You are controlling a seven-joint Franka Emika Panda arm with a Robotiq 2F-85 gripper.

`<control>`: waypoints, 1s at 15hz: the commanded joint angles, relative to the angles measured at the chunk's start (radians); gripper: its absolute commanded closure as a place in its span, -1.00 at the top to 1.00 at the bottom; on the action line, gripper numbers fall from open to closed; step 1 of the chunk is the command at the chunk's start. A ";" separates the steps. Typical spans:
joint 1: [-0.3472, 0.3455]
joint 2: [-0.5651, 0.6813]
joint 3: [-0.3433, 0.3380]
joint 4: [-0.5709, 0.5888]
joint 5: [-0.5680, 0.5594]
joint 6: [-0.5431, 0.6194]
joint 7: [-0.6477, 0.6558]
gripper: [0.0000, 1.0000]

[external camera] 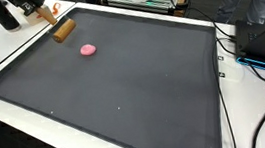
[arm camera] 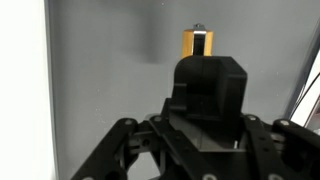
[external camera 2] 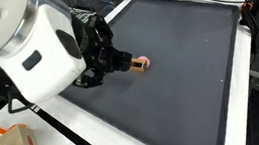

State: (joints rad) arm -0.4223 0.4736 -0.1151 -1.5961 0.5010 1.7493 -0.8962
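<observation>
1. Gripper (arm camera: pixel 205 150) is hanging at a far edge of the dark mat (external camera: pixel 124 85), its fingers closed on an object in the wrist view, so the jaws are holding something.

2. Between the jaws, the handle of a wooden cylinder (arm camera: pixel 198 42) is held above the mat; in the wrist view it is sitting straight out in front, gripped by the fingers.

3. In an exterior view the wooden cylinder (external camera: pixel 63 31) is held in the air by the gripper (external camera: pixel 32 7), tilted across the mat rather than square to its border.

4. Past the cylinder, farther from the jaws, a small pink piece (external camera: pixel 88 50) is lying flat on the mat, apart from the cylinder; I cannot tell what it is made of.

5. In an exterior view the gripper (external camera 2: pixel 108 60) is pointing at the cylinder (external camera 2: pixel 141 64), with the pink piece barely peeking out behind it.

6. Judging by its look, the cylinder is seeming light, stiff and fairly smooth, and it is likely to roll if nudged from the side.

7. Taking it by its handle, with the fingers closing on the handle's sides, is looking like the safest hold.
</observation>
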 commanded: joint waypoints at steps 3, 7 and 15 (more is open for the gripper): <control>-0.019 0.010 0.011 0.016 0.023 -0.013 -0.019 -0.51; -0.010 -0.004 0.009 -0.001 0.017 0.011 -0.013 -0.51; 0.018 -0.050 0.015 -0.041 0.001 0.059 0.004 -0.51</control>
State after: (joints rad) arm -0.4128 0.4657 -0.1046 -1.5973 0.5009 1.7789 -0.8986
